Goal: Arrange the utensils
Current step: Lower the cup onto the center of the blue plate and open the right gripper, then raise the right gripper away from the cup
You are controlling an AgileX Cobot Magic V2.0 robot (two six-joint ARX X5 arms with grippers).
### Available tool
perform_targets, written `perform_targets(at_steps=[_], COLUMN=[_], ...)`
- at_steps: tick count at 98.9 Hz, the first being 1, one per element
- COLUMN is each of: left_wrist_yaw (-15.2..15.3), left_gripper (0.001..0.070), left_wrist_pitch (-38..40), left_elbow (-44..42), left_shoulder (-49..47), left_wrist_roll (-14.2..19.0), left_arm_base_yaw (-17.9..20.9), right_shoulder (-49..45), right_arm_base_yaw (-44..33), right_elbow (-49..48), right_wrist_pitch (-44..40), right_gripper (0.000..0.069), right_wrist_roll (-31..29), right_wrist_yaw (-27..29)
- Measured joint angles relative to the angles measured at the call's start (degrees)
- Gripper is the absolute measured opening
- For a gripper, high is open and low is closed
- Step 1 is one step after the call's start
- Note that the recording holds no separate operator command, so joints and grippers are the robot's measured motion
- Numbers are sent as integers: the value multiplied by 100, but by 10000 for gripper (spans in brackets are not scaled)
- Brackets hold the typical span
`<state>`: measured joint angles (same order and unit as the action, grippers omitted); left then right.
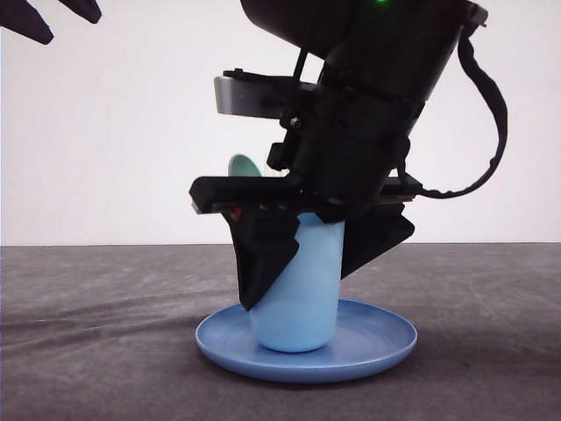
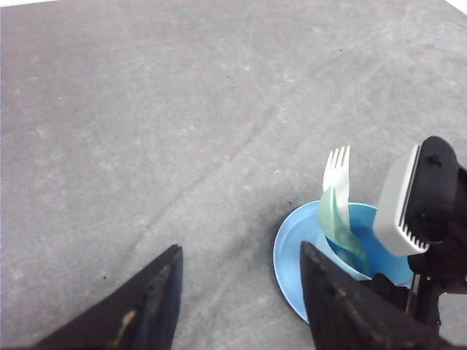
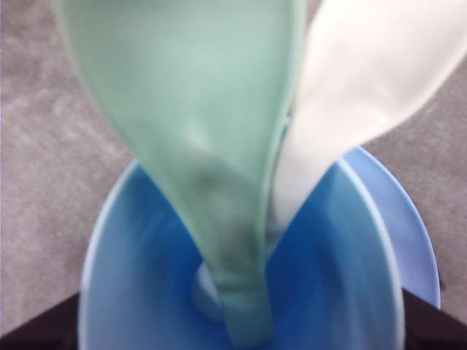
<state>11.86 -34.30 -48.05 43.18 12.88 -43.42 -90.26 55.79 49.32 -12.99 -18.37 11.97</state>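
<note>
Two utensils we see standing in the light blue cup (image 1: 298,281), mint-green spoon (image 2: 337,222) beside white fork (image 2: 337,179), cup centred on the blue plate (image 1: 377,346), our right gripper (image 1: 320,254) straddling the cup, fingers spread, left gripper (image 2: 241,299) spread wide, empty, over bare grey table (image 2: 146,146).

Materials and finish, tabletop set.
Spoon (image 3: 211,146) mint-green, fork (image 2: 337,175) white: both smooth plastic, faint sheen. Cup (image 1: 302,289) and plate (image 1: 377,346): smooth blue plastic, satin gloss. Table (image 2: 182,109): grey, matt, mottled, cloth-like. Right gripper (image 1: 324,254): black matt plastic.
</note>
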Motion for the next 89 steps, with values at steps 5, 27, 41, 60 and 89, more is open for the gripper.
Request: perform_targets(at_steps=[5,27,41,60,89], left_wrist_yaw=[0,0,0,0,0], left_gripper=[304,304,304,304,304], left_wrist_pitch=[-9,-63,-125,-129,-129], left_elbow=[0,0,0,0,0], left_shoulder=[-2,-2,-2,0,-2], left_wrist_roll=[2,2,2,2,2], left_arm_base_yaw=[0,0,0,0,0], right_shoulder=[-2,-17,-39,-33,691], right_arm_base_yaw=[0,2,2,2,4], right_elbow=[0,0,0,0,81], right_wrist_pitch=[2,4,-52,-151,-1067], right_gripper=[401,405,550,605,608], right_wrist_roll=[-7,-11,-11,-11,-11], right_wrist_yaw=[2,4,4,2,-2])
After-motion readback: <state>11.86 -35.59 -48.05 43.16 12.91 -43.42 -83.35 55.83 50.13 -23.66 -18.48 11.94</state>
